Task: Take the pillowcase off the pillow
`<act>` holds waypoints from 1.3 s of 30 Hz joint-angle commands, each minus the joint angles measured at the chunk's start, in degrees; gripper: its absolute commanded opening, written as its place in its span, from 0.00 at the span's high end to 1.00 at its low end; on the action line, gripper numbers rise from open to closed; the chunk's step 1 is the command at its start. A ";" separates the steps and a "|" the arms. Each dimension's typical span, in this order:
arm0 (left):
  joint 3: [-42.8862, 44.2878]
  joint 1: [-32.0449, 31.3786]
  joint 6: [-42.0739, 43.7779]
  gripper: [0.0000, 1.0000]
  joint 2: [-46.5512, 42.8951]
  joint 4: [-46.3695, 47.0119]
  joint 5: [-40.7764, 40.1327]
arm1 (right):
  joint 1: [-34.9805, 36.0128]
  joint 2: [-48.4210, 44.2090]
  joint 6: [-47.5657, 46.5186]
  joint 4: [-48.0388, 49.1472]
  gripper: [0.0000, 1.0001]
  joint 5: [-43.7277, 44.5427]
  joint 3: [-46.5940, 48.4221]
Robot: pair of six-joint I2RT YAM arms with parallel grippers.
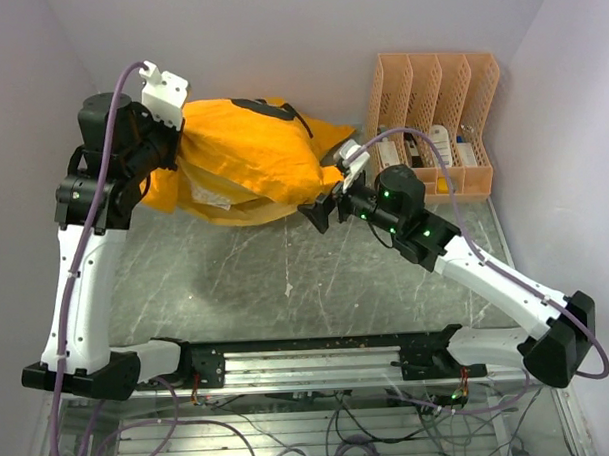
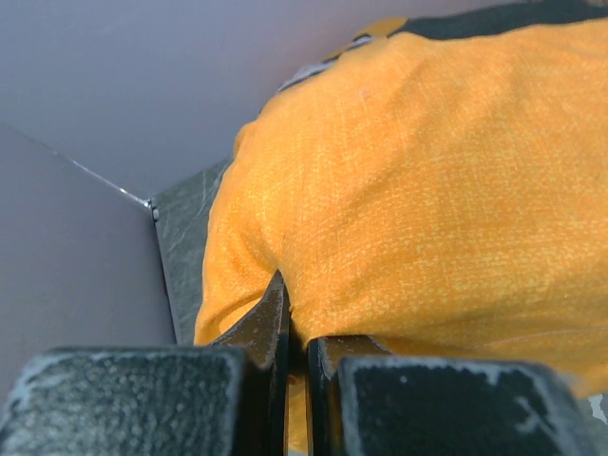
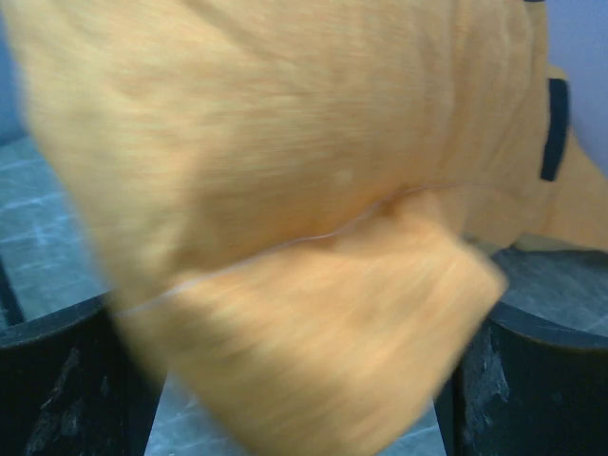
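Note:
The orange-yellow pillowcase (image 1: 247,160) hangs bulging in the air over the back of the table, with black print on its top. The pillow is hidden inside it. My left gripper (image 1: 179,152) is at the case's left end. In the left wrist view the gripper (image 2: 302,318) is shut on a fold of the orange fabric (image 2: 427,190). My right gripper (image 1: 328,195) is at the case's right front corner. In the right wrist view the gripper (image 3: 285,380) is wide open, with the blurred corner of the case (image 3: 313,313) between its fingers (image 3: 532,380).
A peach plastic file organizer (image 1: 436,113) with small items in it stands at the back right, close behind the right arm. Grey walls close in the back and both sides. The dark marbled table (image 1: 287,289) stretches to the arm rail at the front.

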 commanded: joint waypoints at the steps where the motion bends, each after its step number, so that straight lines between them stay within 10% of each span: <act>1: 5.27 0.37 -1.38 0.93 -2.54 2.11 4.34 | -0.17 1.98 -7.45 6.88 0.00 5.34 -1.84; 15: 7.16 0.37 -1.19 0.93 -3.59 -0.52 7.07 | 5.75 17.92 -8.37 22.54 0.12 -11.82 14.56; 22: -0.58 0.37 4.72 0.82 -6.65 3.99 4.17 | 3.77 25.16 6.00 24.00 1.00 -3.85 27.41; 29: -8.53 0.37 10.40 0.48 -14.28 11.42 3.46 | -0.11 28.22 17.58 15.30 1.00 4.96 37.25; 39: -16.41 0.37 13.69 0.43 -23.23 21.20 11.59 | -0.53 33.82 25.30 3.87 1.00 11.59 47.39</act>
